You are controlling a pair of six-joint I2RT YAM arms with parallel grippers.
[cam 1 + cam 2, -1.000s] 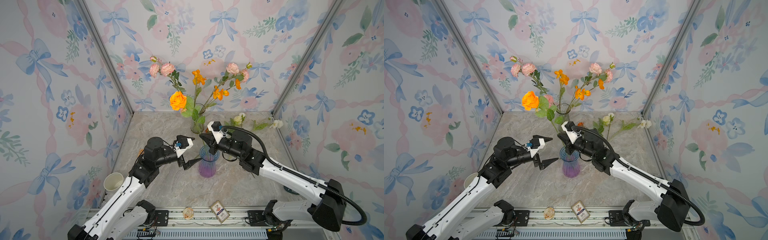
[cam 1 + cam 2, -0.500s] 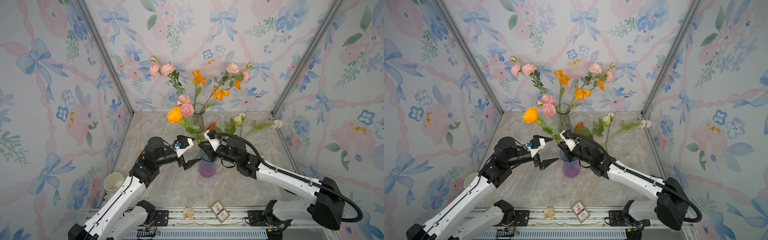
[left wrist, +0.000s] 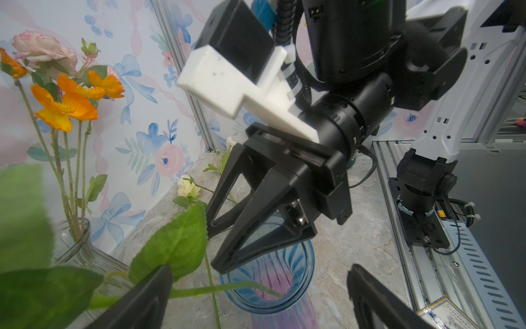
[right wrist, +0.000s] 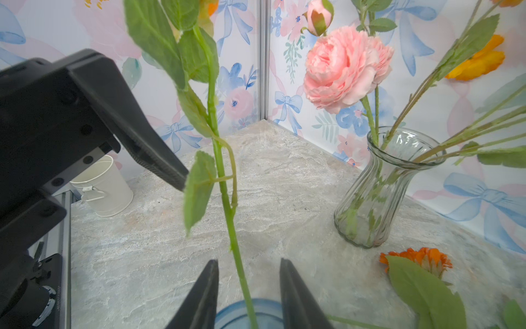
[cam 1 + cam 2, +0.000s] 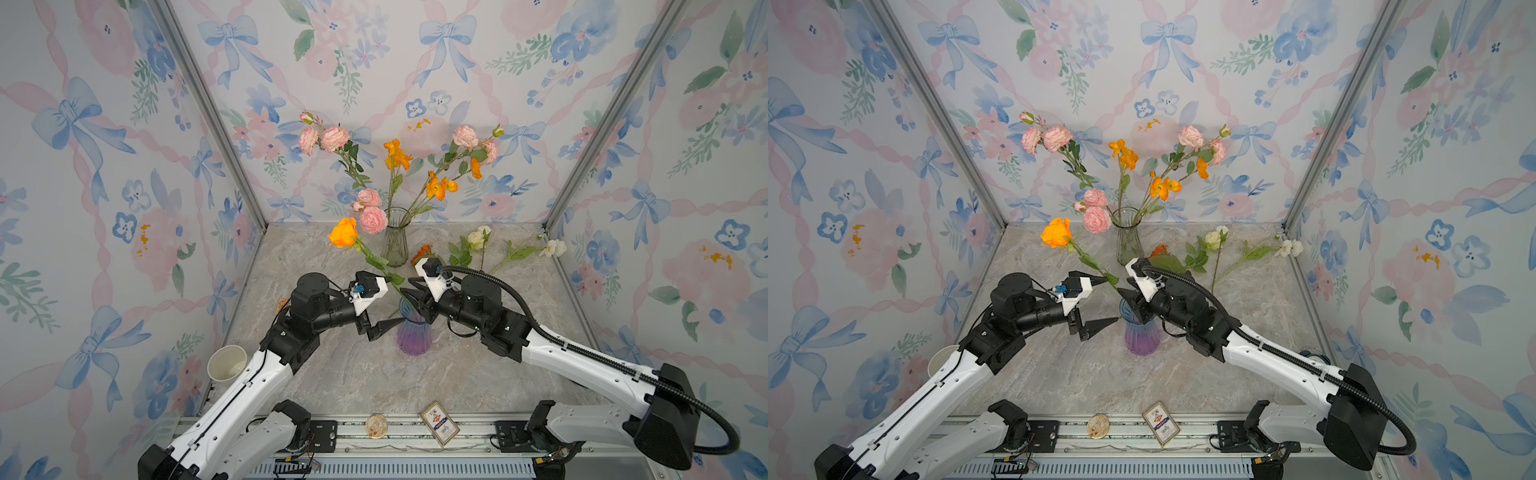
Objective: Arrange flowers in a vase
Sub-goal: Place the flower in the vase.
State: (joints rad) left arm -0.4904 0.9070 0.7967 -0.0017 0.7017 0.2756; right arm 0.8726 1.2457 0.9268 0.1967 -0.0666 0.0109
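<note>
Ref pt = blue vase [image 5: 411,338], upright mid-table [image 5: 353,374]. Your orange rose [image 5: 344,233]: stem foot is down inside the blue vase's mouth, and the stem leans up and out toward the back wall & your L-arm side, so the bloom is high and well off the rim. R gripper [image 4: 248,262] sits right over the blue vase's mouth, jaws parted w/ the rose stem running between them. The R wrist view shows a gap on both sides of the stem, so no pinch. L gripper [image 5: 390,299] is just beside the blue vase on the L-arm side, about rim height and above, jaws spread wide w/ nothing between them. A rose leaf [image 3: 173,245] lies right by one L finger [image 3: 142,304]; can't tell if they touch. Clear glass vase [image 5: 395,239] stands upright behind the blue vase, apart from it. It holds pink ruffled blooms [image 5: 374,219] and orange poppies [image 5: 440,187], which fan up against the back wall. An orange flower head [image 4: 418,256] lies flat on the table between the blue vase and the clear glass one, part hidden in both top views by the R wrist. Cream blooms [image 5: 477,239] and a white bloom [image 5: 555,248] lie on the table behind the blue vase toward the R-arm side, well apart from it. White pail [image 5: 226,362] is well off on the L-arm side, nearer the front rail than the blue vase. A card [image 5: 439,422] and a round disc [image 5: 376,424] lie on the front rail, straight out in front of the blue vase
</note>
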